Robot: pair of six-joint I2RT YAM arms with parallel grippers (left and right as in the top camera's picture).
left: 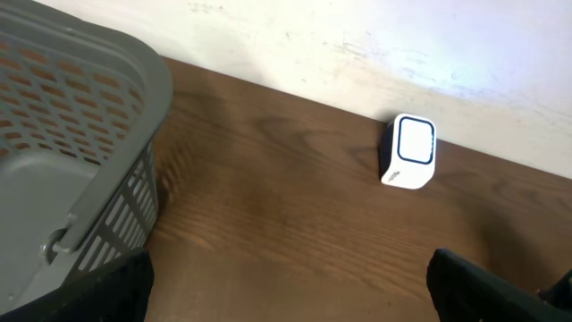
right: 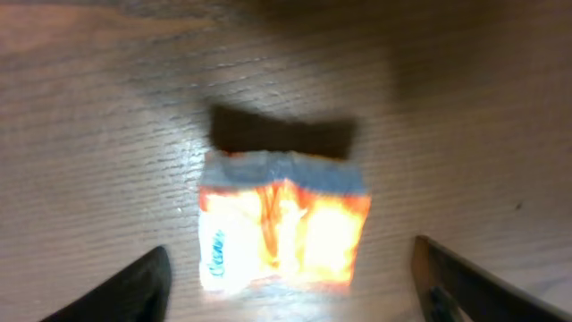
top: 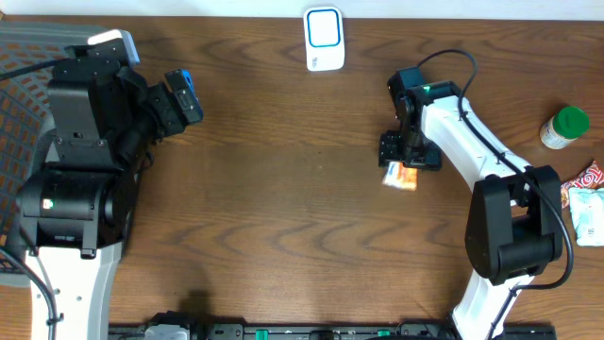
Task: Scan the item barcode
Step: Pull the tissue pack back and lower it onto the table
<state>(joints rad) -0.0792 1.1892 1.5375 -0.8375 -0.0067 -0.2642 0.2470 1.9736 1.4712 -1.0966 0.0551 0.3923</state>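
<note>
Right wrist view: right gripper (right: 293,282) stands wide open, holding nothing, straddling orange-and-white foil packet (right: 281,228) flat on brown wooden table (right: 465,107). Judged step: release. Next: lift away, leave it on table.

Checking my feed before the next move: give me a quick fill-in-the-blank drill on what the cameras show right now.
The orange packet lies on the ___ between the open fingers of the right claw.
The left claw holds ___.
The bottle near the right arm has a ___ cap.
The gray basket sits on the robot's ___ side.
Missing: table, nothing, green, left.
</note>
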